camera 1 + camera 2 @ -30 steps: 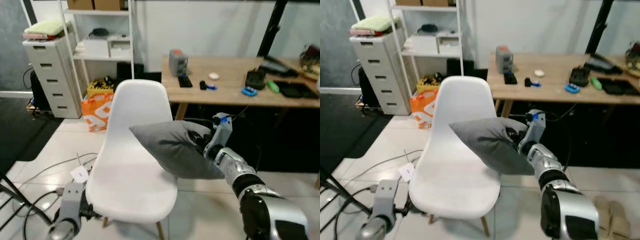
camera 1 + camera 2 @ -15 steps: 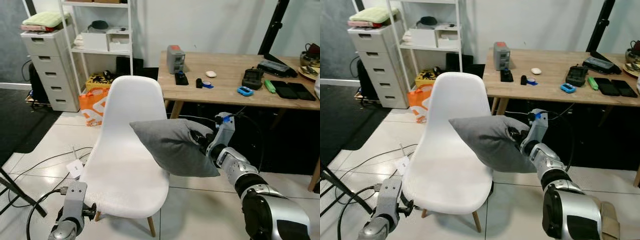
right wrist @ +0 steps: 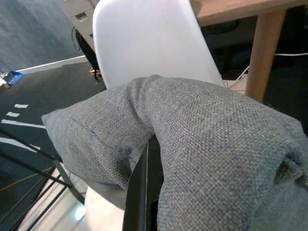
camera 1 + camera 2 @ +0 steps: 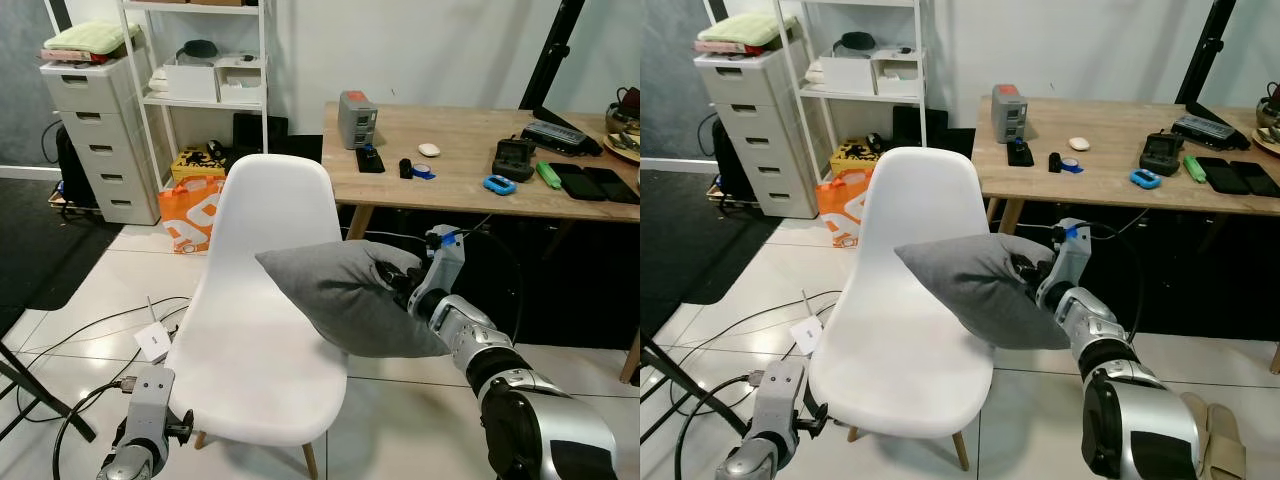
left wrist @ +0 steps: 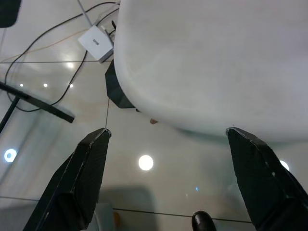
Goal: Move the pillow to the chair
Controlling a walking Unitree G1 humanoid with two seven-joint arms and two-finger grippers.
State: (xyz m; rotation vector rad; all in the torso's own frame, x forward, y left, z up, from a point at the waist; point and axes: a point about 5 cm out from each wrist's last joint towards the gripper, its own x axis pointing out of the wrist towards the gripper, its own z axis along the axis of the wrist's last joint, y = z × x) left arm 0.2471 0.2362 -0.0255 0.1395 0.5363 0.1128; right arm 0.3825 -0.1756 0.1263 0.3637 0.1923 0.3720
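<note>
Pillow [image 4: 345, 295], grey and woven, is held in the air over the right side of the seat of the white chair [image 4: 262, 320], one corner pointing toward the chair's left and its body overlapping the seat's right edge. The right pincer [image 4: 400, 283] is pressed into the pillow's right end, its black fingers pinching a fold of the fabric; in the right wrist view one finger [image 3: 139, 192] is seen buried in a crease of the cloth, with the chair's backrest behind. The left pincer [image 5: 166, 180] hangs low beside the chair's front left corner, its two fingers spread wide apart above the tiled floor [image 4: 120, 290] and gripping nothing; the top of the seat is seen beyond them. Behind the chair, to the right, a wooden desk [image 4: 470, 185] carries small devices; a white shelf unit [image 4: 200, 70] and a grey drawer cabinet [image 4: 95, 130] stand to the left.
</note>
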